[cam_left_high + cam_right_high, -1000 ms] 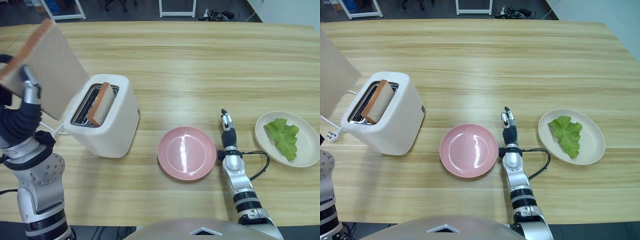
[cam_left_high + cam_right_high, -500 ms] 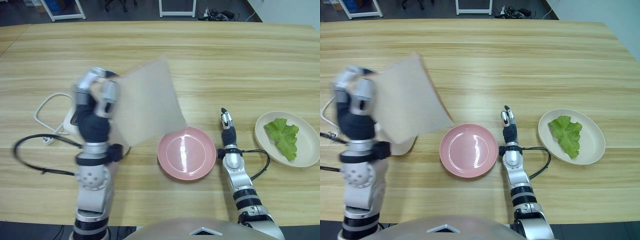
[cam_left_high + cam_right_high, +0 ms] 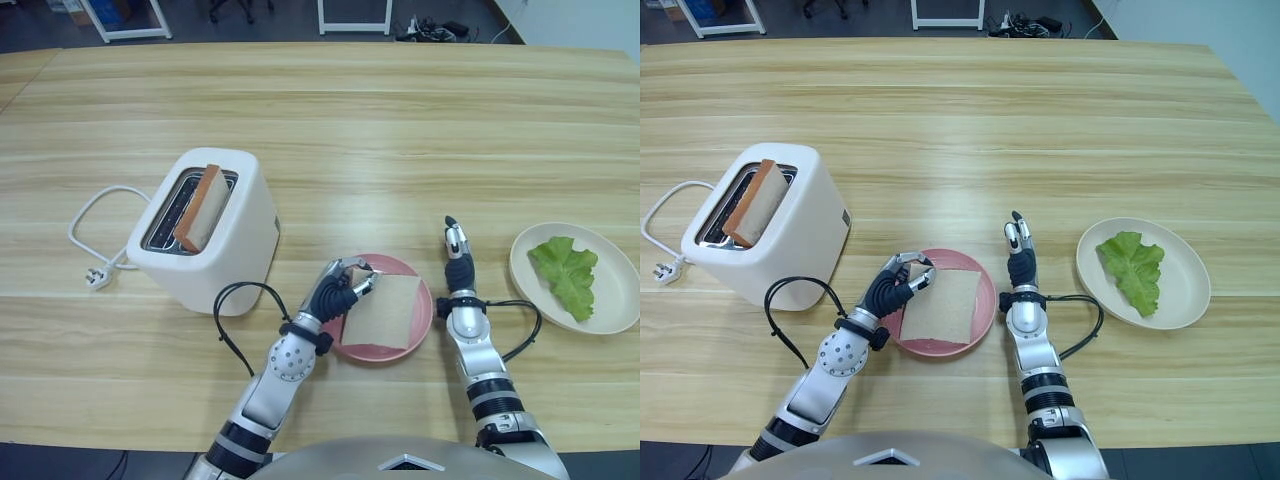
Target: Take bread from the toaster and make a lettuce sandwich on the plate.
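at the far left of the pale wooden table (image 3: 400,120) stands the boxy white toaster (image 3: 232,255), its white cord and plug (image 3: 97,278) trailing off to the side. one thick slice of bread with a brown crust (image 3: 198,208) stands tilted in the slot, its top well clear, so that edge is where i would pinch it.

next comes my left hand (image 3: 335,292), low at the left rim of the round pink plate (image 3: 395,264). its fingers (image 3: 357,277) are curled onto the upper left corner of the square slice of pale brown bread (image 3: 388,312), which is held just above the pink plate. i judge this slice light and stiff enough to hold its shape by one corner, though dry and crumbly if squeezed hard.

just right of the pink plate, my right hand (image 3: 456,258) hovers over the table with its fingers straight, holding nothing.

furthest right, the crinkled green lettuce leaf (image 3: 567,272) sits on a round cream plate (image 3: 522,262). it looks limp and thin and may tear; i would take it gently near its thicker middle.
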